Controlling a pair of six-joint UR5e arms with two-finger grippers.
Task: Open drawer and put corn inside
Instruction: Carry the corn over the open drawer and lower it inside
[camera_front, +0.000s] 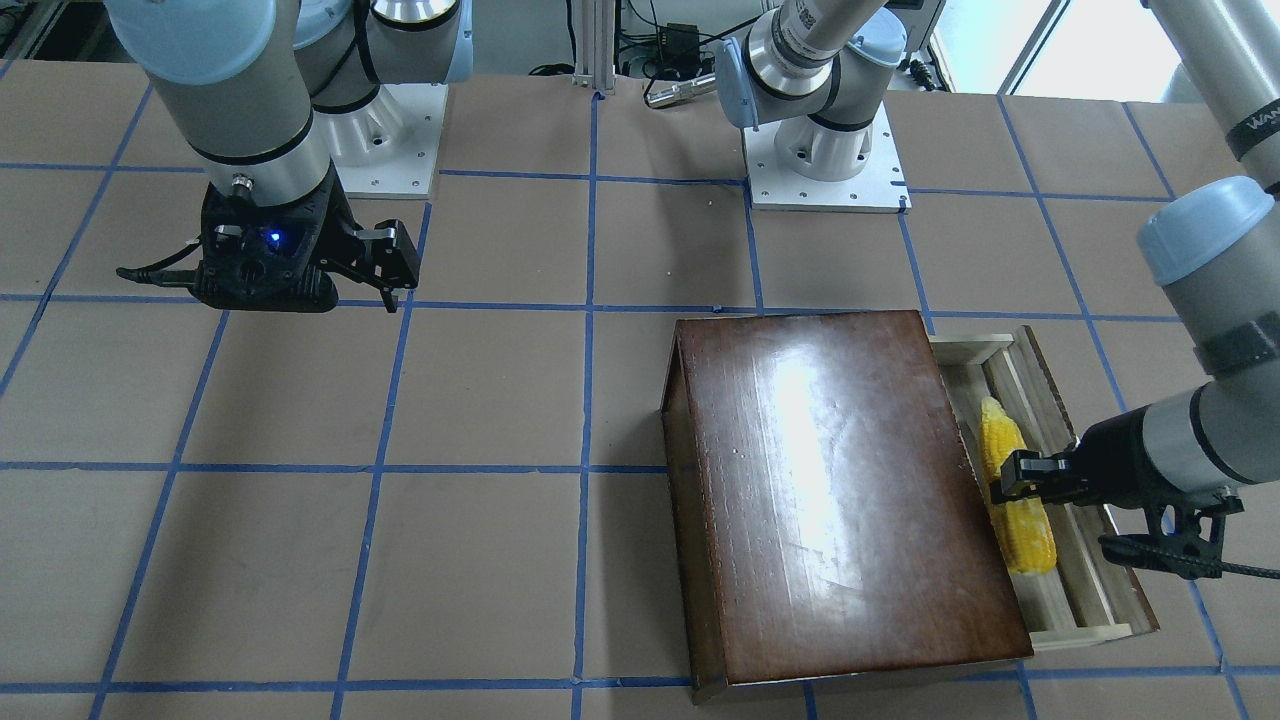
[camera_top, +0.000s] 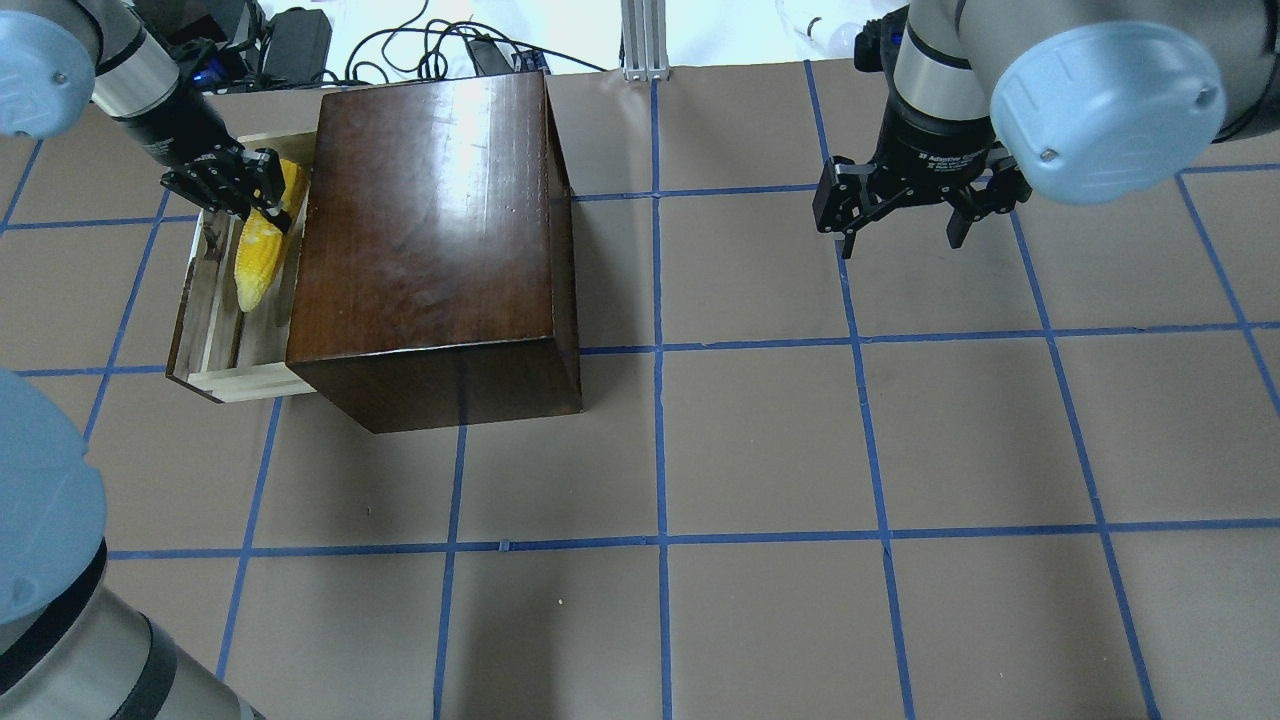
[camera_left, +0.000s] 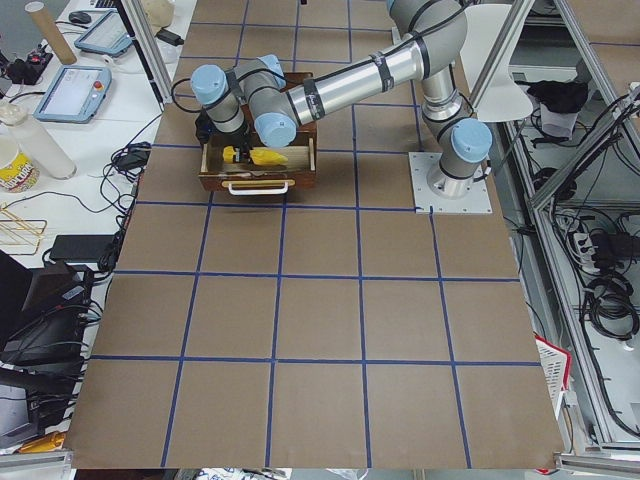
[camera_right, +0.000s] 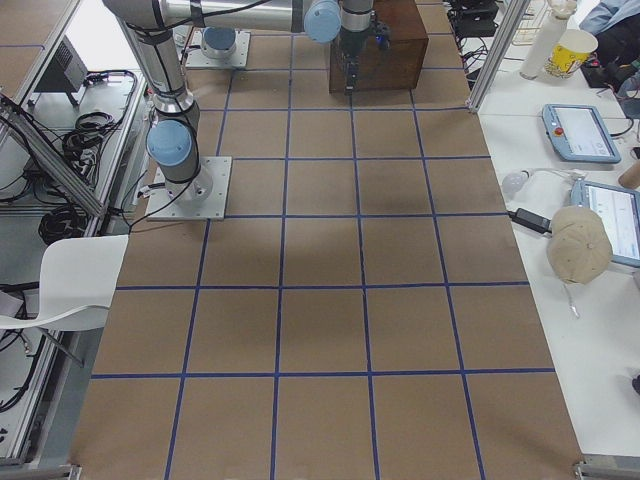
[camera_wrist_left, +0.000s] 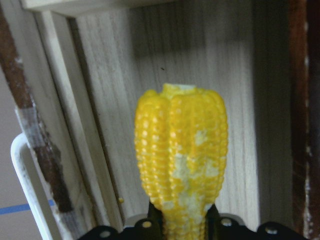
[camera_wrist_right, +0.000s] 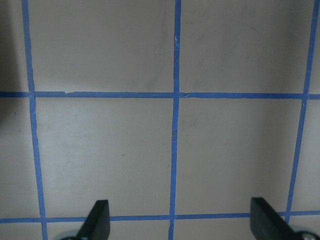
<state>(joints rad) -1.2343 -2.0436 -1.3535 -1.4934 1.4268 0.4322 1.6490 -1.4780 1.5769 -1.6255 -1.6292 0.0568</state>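
Note:
The glossy dark-brown box (camera_top: 430, 230) stands on the table with its drawer (camera_top: 205, 330) pulled out to the robot's left. The drawer's pale wood floor (camera_wrist_left: 210, 75) shows in the left wrist view. The yellow corn (camera_top: 258, 262) lies along the drawer inside its walls, and also shows in the front view (camera_front: 1018, 510). My left gripper (camera_top: 262, 195) is shut on the corn. I cannot tell whether the corn rests on the floor. My right gripper (camera_top: 900, 230) is open and empty above bare table, far from the box, its fingers (camera_wrist_right: 97, 217) wide apart.
The drawer's dark front panel (camera_front: 1050, 390) carries a white handle (camera_wrist_left: 25, 190). The table is brown with a blue tape grid (camera_top: 660, 350). Robot bases (camera_front: 825, 160) stand at the table's back edge. Cables and equipment lie beyond the table's far edge (camera_top: 450, 50).

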